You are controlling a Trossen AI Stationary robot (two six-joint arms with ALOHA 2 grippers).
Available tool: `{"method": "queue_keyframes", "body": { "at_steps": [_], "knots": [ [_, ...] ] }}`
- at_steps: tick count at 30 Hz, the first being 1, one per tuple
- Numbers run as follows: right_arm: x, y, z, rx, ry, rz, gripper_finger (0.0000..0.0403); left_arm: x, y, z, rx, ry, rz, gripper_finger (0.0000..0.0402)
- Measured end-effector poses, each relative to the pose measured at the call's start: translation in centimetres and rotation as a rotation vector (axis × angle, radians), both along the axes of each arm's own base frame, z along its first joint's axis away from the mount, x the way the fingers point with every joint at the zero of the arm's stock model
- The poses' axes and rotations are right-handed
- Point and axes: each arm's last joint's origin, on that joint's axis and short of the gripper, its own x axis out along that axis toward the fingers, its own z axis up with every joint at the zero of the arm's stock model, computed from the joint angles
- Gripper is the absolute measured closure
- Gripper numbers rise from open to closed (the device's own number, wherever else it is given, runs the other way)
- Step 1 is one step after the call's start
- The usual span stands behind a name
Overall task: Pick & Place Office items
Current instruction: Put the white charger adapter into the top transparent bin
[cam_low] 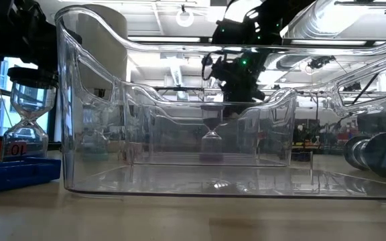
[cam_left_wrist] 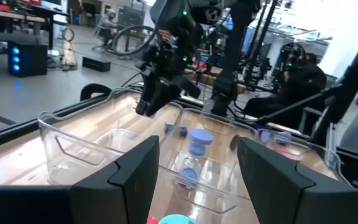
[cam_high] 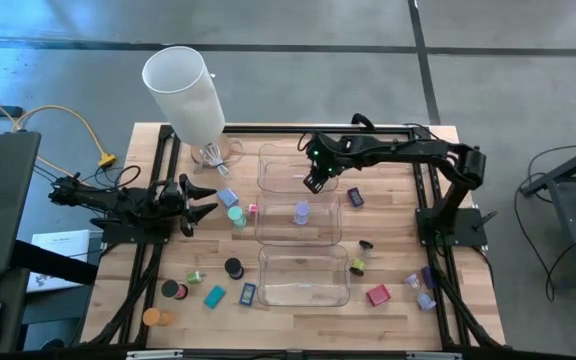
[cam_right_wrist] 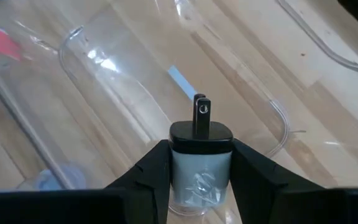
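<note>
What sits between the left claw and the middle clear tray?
High view: a teal cylinder and a small pink piece lie between the left claw and the middle tray.

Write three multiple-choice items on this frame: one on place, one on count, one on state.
1. Where is the right gripper? A. over the end tray nearest the lamp shade; B. over the middle tray; C. over a red block.
2. How many clear trays are there? A. two; B. three; C. four.
3. What are the right gripper's fingers doing? A. open, empty; B. shut on a red block; C. shut on a white plug with a black cap.
Answers: 1 A, the high view shows it above that tray; 2 B, three lie in a row; 3 C, the right wrist view shows the plug between the fingers.
</note>
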Motion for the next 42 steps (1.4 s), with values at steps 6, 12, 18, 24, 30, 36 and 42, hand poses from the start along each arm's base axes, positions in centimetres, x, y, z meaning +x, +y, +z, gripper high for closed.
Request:
{"method": "queue_keyframes", "body": {
  "at_steps": [6,12,18,24,30,36,42],
  "knots": [
    [0.0,0.0,-0.1,0.001,0.002,0.001,0.0258,0.0,0.0,0.0,0.0,0.0,0.004,0.0189],
    [0.0,0.0,-0.1,0.002,0.002,0.004,0.0253,0.0,0.0,0.0,-0.001,0.0,0.004,0.0189],
    [0.0,0.0,-0.1,-0.001,0.004,0.019,0.0258,0.0,0.0,0.0,-0.002,0.0,0.005,0.0189],
    [0.1,0.1,-0.1,0.03,-0.007,0.037,0.0256,0.0,0.0,0.0,-0.004,0.0,0.006,0.0189],
    [0.2,0.4,-0.1,0.044,-0.012,0.056,0.0261,0.0,0.0,0.0,-0.004,0.0,0.006,0.0189],
    [0.6,0.8,0.0,0.0,-0.018,0.12,0.0261,0.0,0.0,0.0,-0.004,0.0,0.006,0.0189],
    [1.4,0.9,1.4,-0.006,-0.087,0.218,0.0265,0.0,0.0,0.0,-0.004,0.0,0.006,0.0189]
  ]
}}
